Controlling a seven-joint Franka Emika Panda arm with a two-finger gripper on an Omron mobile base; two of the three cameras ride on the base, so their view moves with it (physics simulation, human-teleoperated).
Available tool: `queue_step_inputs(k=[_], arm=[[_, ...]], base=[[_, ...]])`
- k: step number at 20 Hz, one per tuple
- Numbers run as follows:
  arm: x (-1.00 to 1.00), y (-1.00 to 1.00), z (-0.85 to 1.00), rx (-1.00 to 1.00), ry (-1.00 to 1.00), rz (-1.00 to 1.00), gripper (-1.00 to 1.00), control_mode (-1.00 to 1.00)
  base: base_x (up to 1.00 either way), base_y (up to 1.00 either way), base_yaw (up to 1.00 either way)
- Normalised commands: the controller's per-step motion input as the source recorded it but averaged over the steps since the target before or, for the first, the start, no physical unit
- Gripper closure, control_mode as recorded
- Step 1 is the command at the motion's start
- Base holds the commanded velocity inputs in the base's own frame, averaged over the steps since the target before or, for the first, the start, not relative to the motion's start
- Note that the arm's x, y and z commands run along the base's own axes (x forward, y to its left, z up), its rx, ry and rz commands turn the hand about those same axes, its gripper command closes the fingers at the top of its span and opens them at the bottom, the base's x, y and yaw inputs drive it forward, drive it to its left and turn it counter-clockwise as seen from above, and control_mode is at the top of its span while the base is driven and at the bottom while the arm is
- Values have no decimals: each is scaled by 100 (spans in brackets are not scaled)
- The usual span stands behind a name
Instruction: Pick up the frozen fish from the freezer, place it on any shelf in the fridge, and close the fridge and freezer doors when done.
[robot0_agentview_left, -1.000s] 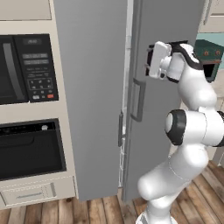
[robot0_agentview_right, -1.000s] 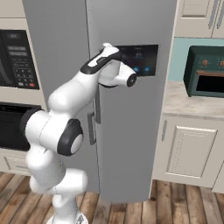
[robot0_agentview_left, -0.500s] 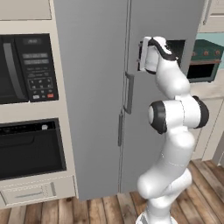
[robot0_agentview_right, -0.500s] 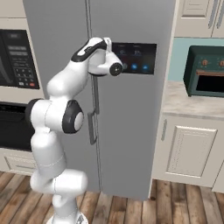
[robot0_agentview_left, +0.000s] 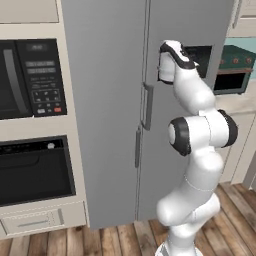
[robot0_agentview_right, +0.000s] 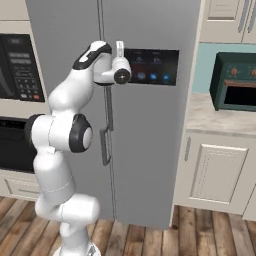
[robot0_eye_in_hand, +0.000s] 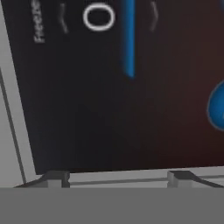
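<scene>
On the tall grey unit, we see the fridge and freezer doors (robot0_agentview_left: 120, 115) both flush shut, so the frozen fish lies hidden behind them and we cannot place it. Beside the dispenser panel (robot0_agentview_right: 152, 66) hangs the gripper (robot0_eye_in_hand: 118, 177), nose close to the dark glass, fingers (robot0_eye_in_hand: 54, 178) set apart and holding nothing. Left of the unit stands a black wall oven (robot0_agentview_left: 30, 170); right of it, a teal toaster oven (robot0_agentview_right: 235, 82) on the counter (robot0_agentview_right: 220, 120).

Both tall flat grey doors (robot0_agentview_left: 110, 100) stand shut, hiding everything inside. My pincer (robot0_eye_in_hand: 118, 178) shows just its two dark tips at the hand view's bottom. The dark glossy dispenser panel (robot0_eye_in_hand: 122, 87) runs off that view's top and right, its lettering blurred.
</scene>
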Motion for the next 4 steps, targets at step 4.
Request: queue_step_inputs(k=[4], arm=[[0,0,0,0,0,0,-100,-100]], base=[[0,0,0]])
